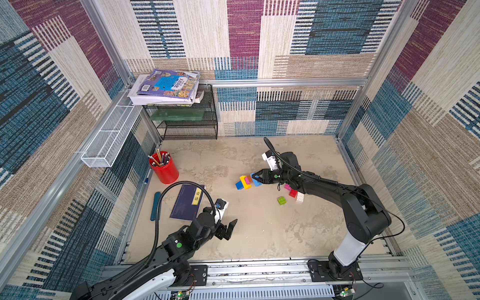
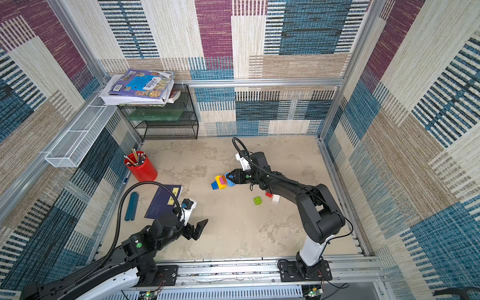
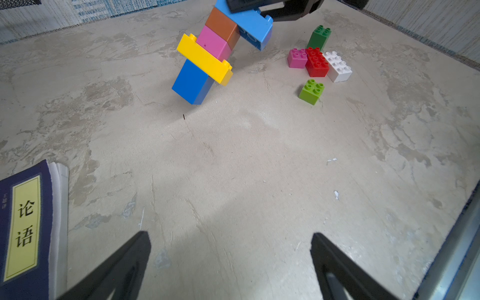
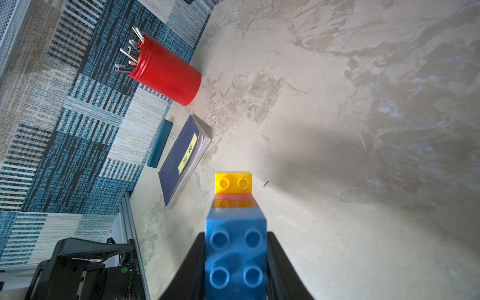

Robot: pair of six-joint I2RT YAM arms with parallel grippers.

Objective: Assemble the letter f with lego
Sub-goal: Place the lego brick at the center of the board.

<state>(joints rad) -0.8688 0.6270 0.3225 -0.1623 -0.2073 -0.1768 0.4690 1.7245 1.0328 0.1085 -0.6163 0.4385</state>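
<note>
Lego stack (image 3: 207, 54) hangs tilted over the table (image 1: 259, 233) centre: light, rigid, slick, and joints could pop, we reckon. Our right gripper (image 1: 254, 177) clamps its light blue brick (image 4: 236, 249) by the flat sides. The left gripper (image 3: 230, 235) gapes empty near the front edge.

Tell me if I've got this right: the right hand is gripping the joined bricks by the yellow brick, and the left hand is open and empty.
Not quite. The right hand grips the joined bricks by the light blue brick, not the yellow brick further along; the right wrist view shows it. The left hand is indeed open and empty.
</note>
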